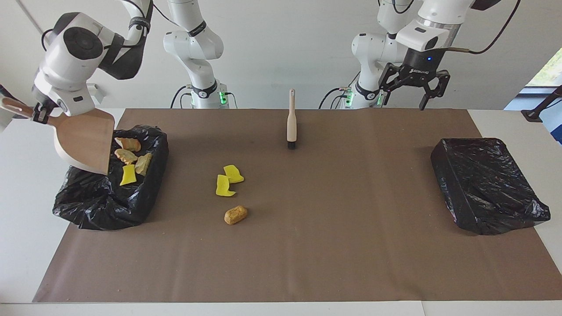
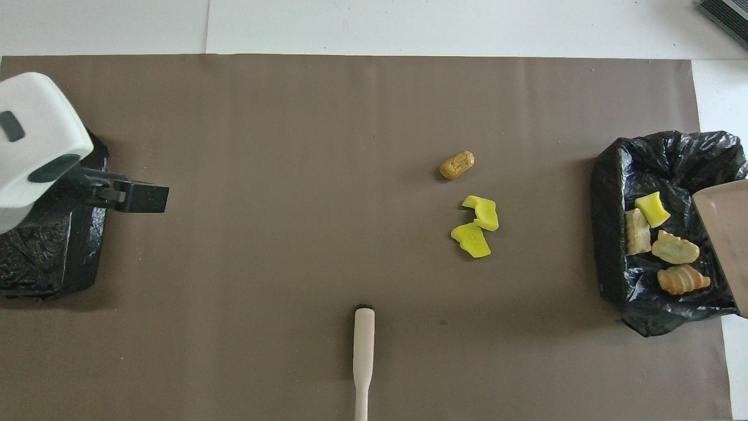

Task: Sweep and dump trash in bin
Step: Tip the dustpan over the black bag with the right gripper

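A robotics lab: two white robot arms bolted at one edge of a surface covered with brown paper, bare white wall.

left end effector open — right clamped

Bare mat mid-table gives open passage, brush near the robots, yellow chunks and brown lump block toward the bin
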